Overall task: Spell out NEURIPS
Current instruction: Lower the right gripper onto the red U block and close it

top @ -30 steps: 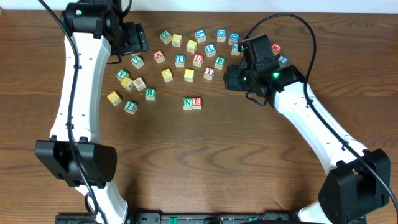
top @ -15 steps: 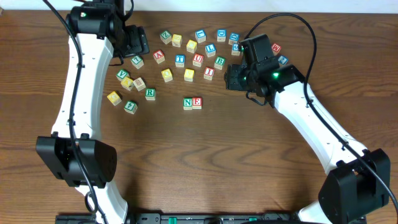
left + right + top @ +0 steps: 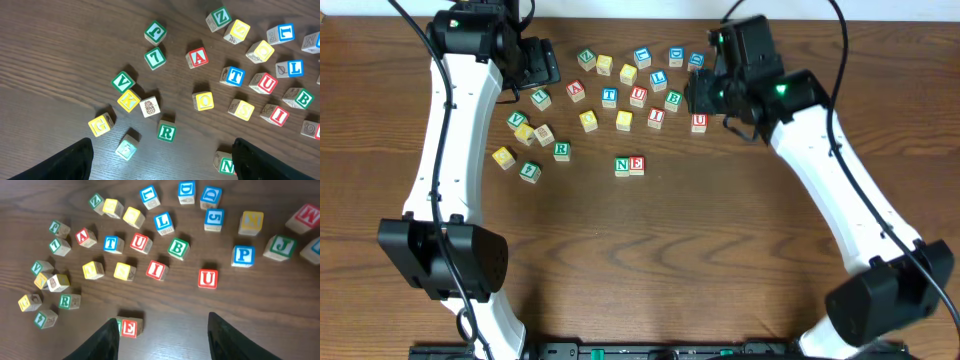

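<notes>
N cube [image 3: 622, 166] and E cube [image 3: 636, 165] are set touching on the desk [image 3: 650, 260], N at left. Other cubes [image 3: 609, 97] are scattered behind. U cube [image 3: 699, 122] is set right of I cube [image 3: 656, 117].

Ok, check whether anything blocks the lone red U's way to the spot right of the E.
Nothing visible does. The red U sits on its own, and only bare table lies between it and the spot beside the E. The red I stands off that line.

Left end effector [image 3: 162, 162] aloft, fingers [image 3: 70, 162] spread wide, empty, right end effector [image 3: 162, 335] aloft, fingers [image 3: 102, 342] partly spread, empty
</notes>
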`<action>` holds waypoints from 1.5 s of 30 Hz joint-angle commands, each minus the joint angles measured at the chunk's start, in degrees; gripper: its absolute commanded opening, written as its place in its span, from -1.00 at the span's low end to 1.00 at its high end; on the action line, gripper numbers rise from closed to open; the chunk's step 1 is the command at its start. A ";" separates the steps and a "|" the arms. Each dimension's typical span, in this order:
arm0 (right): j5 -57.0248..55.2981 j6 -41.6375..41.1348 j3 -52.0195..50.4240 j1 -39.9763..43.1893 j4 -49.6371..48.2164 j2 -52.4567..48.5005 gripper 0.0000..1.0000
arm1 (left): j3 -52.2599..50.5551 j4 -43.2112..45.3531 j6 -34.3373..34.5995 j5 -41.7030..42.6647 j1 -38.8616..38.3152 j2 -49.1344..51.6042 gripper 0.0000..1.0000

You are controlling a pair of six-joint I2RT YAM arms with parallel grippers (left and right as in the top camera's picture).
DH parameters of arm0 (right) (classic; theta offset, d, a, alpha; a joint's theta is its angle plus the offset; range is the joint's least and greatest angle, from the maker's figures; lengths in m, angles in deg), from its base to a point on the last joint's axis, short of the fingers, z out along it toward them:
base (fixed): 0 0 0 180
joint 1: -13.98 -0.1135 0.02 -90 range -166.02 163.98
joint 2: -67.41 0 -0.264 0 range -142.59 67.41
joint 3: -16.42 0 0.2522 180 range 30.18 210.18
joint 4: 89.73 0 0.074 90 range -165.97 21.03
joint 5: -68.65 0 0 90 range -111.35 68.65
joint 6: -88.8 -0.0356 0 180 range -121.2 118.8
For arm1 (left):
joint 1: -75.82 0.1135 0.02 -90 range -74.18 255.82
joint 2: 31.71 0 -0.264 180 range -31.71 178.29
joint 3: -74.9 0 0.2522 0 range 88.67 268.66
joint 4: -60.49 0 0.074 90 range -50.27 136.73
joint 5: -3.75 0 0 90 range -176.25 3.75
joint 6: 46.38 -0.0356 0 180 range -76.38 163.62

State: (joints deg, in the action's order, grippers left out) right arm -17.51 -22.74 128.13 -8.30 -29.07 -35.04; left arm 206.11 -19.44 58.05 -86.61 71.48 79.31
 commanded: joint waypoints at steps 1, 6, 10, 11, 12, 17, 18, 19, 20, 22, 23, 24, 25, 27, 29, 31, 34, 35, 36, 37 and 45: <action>-0.46 2.36 4.39 0.35 1.29 -4.72 0.03 | -0.13 -0.13 0.72 -0.09 0.02 0.66 0.74; -0.50 1.86 6.27 0.35 0.35 -7.37 0.03 | -0.13 -0.35 0.72 1.31 0.02 0.66 0.74; -0.48 1.03 6.25 0.33 -0.20 -8.17 0.03 | -0.85 -0.26 0.72 1.38 -0.02 0.66 0.74; -0.50 0.70 6.25 0.33 -0.20 -8.20 0.03 | -1.18 -0.13 0.72 1.38 -0.02 0.66 0.74; -0.50 0.28 6.25 0.33 -0.26 -8.44 0.02 | -1.62 0.00 0.72 1.38 -0.02 0.66 0.74; -0.24 -3.45 6.25 -0.17 -1.84 -10.88 0.00 | -2.93 0.94 0.66 1.14 0.04 0.66 0.74; -0.20 -3.80 6.25 -0.35 -2.51 -11.47 -0.01 | -2.93 1.07 0.63 1.01 0.07 0.66 0.74; -0.04 -4.17 6.25 -0.63 -3.87 -12.26 -0.01 | -2.93 1.31 0.59 0.33 0.07 0.66 0.74; 0.00 -4.31 6.25 -0.76 -4.83 -12.70 -0.01 | -2.93 1.49 0.46 -0.28 0.07 0.66 0.74; -0.02 -4.87 6.25 -1.20 -7.72 -13.94 -0.02 | -2.93 1.79 0.44 -2.23 0.07 0.66 0.74; -0.02 -5.42 6.25 -1.49 -9.77 -14.78 -0.02 | -2.93 1.86 0.44 -3.43 0.11 0.66 0.74; -0.02 -5.92 6.25 -1.73 -11.19 -15.37 -0.03 | -2.93 1.86 0.42 -4.07 0.15 0.66 0.74; -0.02 -6.19 6.25 -1.90 -12.66 -16.09 -0.03 | -2.93 1.84 0.42 -4.94 0.24 0.66 0.74; -0.02 -6.49 6.29 -2.51 -16.09 -17.90 -0.03 | -2.93 1.79 0.20 -5.77 0.59 0.66 0.74; 0.26 -7.17 7.19 -3.15 -18.43 -20.20 -0.03 | -2.93 1.77 0.22 -5.75 1.31 0.66 0.74; 0.37 -7.15 9.73 -3.65 -17.90 -22.71 -0.02 | -2.93 1.77 0.22 -5.75 2.01 0.66 0.74; 0.13 -6.91 18.47 -4.50 -13.07 -28.81 0.00 | -2.93 1.75 0.24 -5.75 3.39 0.66 0.74; -0.20 -6.64 21.14 -4.74 -11.63 -30.56 0.00 | -2.93 1.75 0.24 -5.73 3.72 0.66 0.74; -0.85 -6.67 23.93 -4.94 -9.99 -32.33 0.01 | -2.93 1.70 0.24 -5.73 4.07 0.66 0.74; -1.44 -6.67 26.97 -5.11 -8.28 -34.27 0.01 | -2.93 1.57 0.24 -5.73 4.28 0.66 0.74; -2.23 -6.69 38.34 -5.84 -3.21 -44.26 -0.03 | -2.93 0.39 0.24 -5.73 4.81 0.66 0.74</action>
State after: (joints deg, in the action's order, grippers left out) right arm -18.62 -29.05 164.46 -13.39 -32.72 -76.88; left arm 203.47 -18.79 58.42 -91.35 76.16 79.35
